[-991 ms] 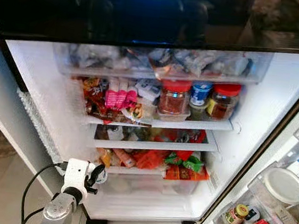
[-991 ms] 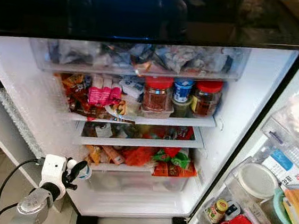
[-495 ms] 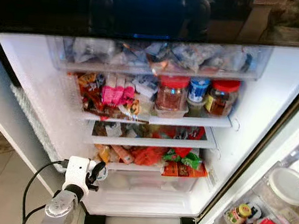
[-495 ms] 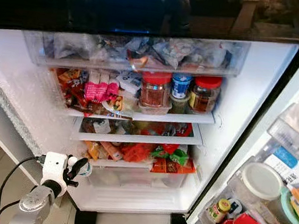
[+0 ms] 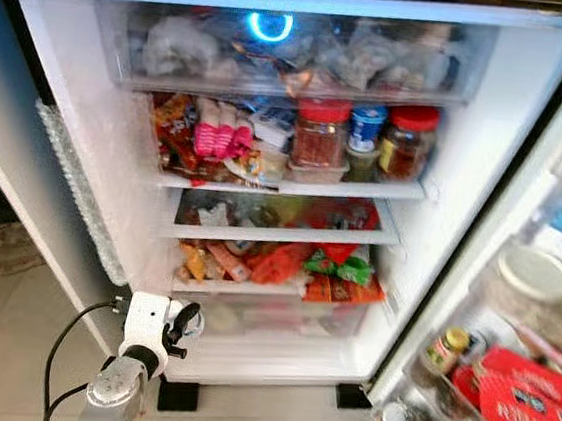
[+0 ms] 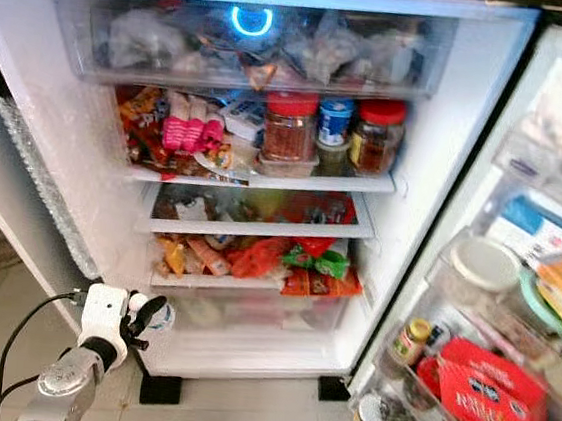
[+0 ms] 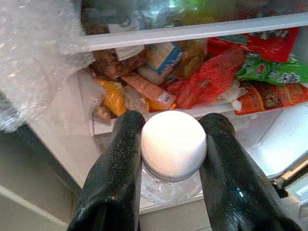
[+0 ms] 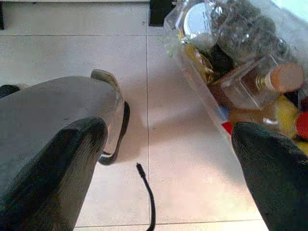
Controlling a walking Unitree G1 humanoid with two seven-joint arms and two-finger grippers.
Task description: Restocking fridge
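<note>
My left gripper (image 7: 171,159) is shut on a small clear bottle with a white cap (image 7: 173,143); one black finger (image 7: 118,163) presses each side of it. In the left eye view that gripper (image 5: 185,319) holds the bottle (image 5: 195,323) low at the left front of the open fridge (image 5: 86,150), level with the clear bottom drawer (image 5: 280,319). My right gripper (image 8: 163,163) hangs open over the tiled floor, nothing between its wide-apart fingers (image 8: 57,159).
The shelves are packed with snack packets (image 5: 285,266) and red-lidded jars (image 5: 320,134). On the right, the open door's bins (image 5: 538,298) hold jars and a red packet (image 5: 528,397). A grey foot (image 8: 53,110) and a black cable (image 8: 147,192) are on the floor.
The camera has tilted, so the fridge sits higher in the picture and its blue ring light shows. My left gripper still holds the bottle in about the same place.
</note>
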